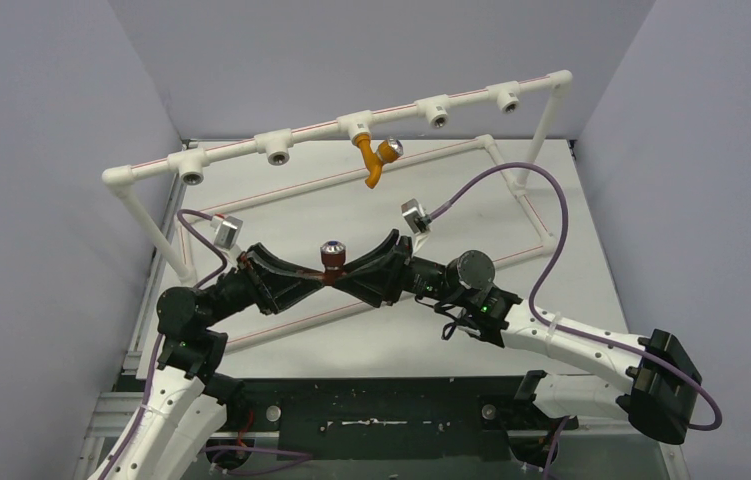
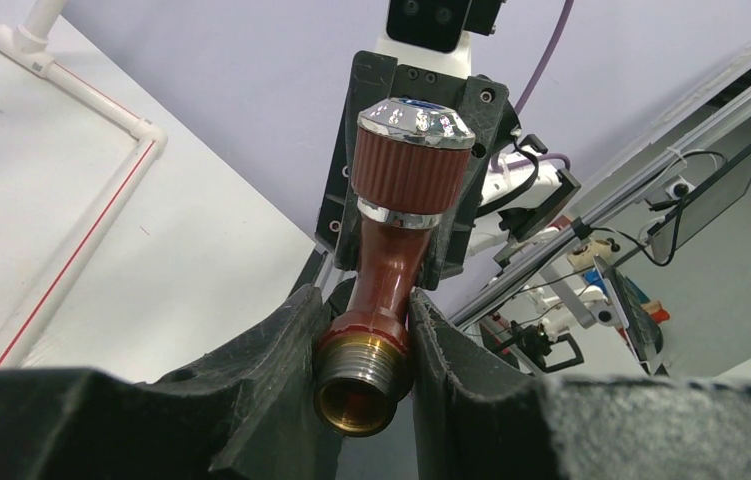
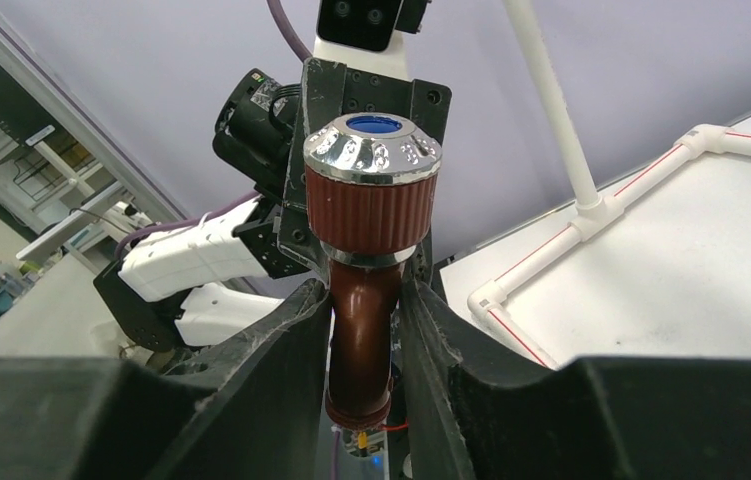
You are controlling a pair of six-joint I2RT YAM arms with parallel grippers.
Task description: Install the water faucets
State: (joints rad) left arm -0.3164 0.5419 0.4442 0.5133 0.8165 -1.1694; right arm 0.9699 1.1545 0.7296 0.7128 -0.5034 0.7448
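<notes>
- My left gripper (image 2: pixel 363 345) is pressed tight on the dark red-brown faucet (image 2: pixel 391 250), just above its brass thread (image 2: pixel 356 395), and seemingly held clear of the table (image 1: pixel 281 215).
- My right gripper (image 3: pixel 366 340) pinches the same faucet's neck from the opposite side, with the silver knob (image 3: pixel 372 148) pointing up between my 2 tools.
- Progress: 1 of 2 faucets looks installed. The orange-yellow faucet (image 1: pixel 375 160) hangs from the middle socket (image 1: pixel 356 125) of the white pipe rail (image 1: pixel 321 135). The red-brown one is not yet mounted.
- Count along the rail, left to right: 5 sockets, 1 filled and 4 open. There are 2 faucets in all.
</notes>
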